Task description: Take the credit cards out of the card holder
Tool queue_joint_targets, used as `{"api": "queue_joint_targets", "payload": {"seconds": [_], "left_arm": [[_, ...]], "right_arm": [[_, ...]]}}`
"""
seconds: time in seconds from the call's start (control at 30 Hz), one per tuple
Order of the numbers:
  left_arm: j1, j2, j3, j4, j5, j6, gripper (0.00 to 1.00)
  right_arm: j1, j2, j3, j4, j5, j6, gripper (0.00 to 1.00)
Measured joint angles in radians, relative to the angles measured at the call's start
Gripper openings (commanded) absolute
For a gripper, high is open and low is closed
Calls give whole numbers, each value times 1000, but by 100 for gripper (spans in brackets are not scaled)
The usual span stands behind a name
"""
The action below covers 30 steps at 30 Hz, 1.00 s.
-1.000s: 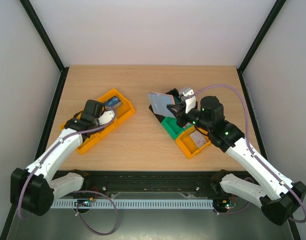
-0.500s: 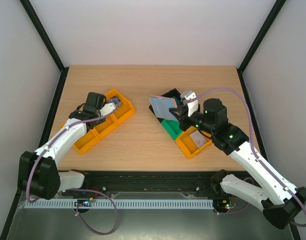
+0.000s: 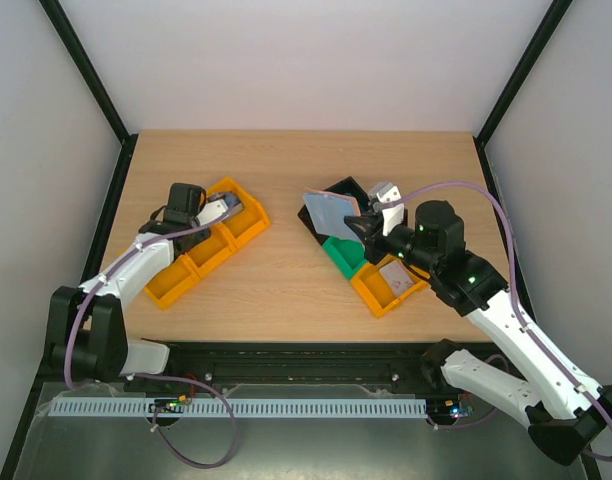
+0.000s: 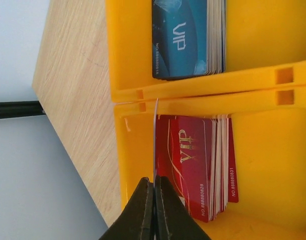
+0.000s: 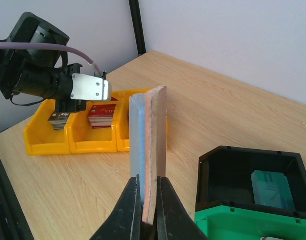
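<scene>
Clenched in the left gripper (image 4: 154, 184), a thin card (image 4: 156, 140), edge-on in the wrist view, its far end at the wall between two compartments of the orange bins (image 4: 124, 150). Whether touching that wall or just above it, cannot tell. Just right of that card, in the lower compartment of the frame, a stack of red cards (image 4: 198, 167). In the upper compartment, a stack of teal cards (image 4: 185, 37) marked VIP. From above, all this at middle left of the frame, on the wooden table (image 3: 286, 290).

Grasped at its lower edge by the right gripper (image 5: 149, 186), the holder (image 5: 149, 145): upright, leaves pressed together, blue-grey face to the frame's left, brownish-pink to the right. Held in the air, off the table. From above, just right of centre, tilted, blue-grey face toward the camera, overlapping the black bin (image 5: 228, 175) in the frame.

In that black bin, at lower right of the right wrist view, a teal card (image 5: 270, 187) lying flat. Touching it toward the frame bottom, a green bin (image 5: 233, 225). Next in line from above, a lone orange bin (image 3: 378, 297) with a grey card (image 3: 394, 275) inside. Holder well apart from the orange bins at left.
</scene>
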<state>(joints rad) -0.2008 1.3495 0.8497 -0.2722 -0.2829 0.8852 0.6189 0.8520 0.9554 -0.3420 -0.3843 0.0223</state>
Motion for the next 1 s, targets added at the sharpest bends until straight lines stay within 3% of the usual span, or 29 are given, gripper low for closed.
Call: {"api": "queue_joint_targets", "payload": {"seconds": [0.27, 0.7, 0.93, 1.0], "left_arm": [[29, 9, -114, 126, -38, 63, 2], [33, 61, -148, 262, -79, 109, 3], [50, 93, -158, 326, -94, 161, 21], [52, 100, -167, 342, -95, 172, 34]], "right_arm": [[0, -17, 0, -21, 4, -13, 2], [0, -39, 0, -32, 4, -23, 2], [0, -56, 0, -41, 3, -34, 2], [0, -56, 0, -44, 3, -38, 2]]}}
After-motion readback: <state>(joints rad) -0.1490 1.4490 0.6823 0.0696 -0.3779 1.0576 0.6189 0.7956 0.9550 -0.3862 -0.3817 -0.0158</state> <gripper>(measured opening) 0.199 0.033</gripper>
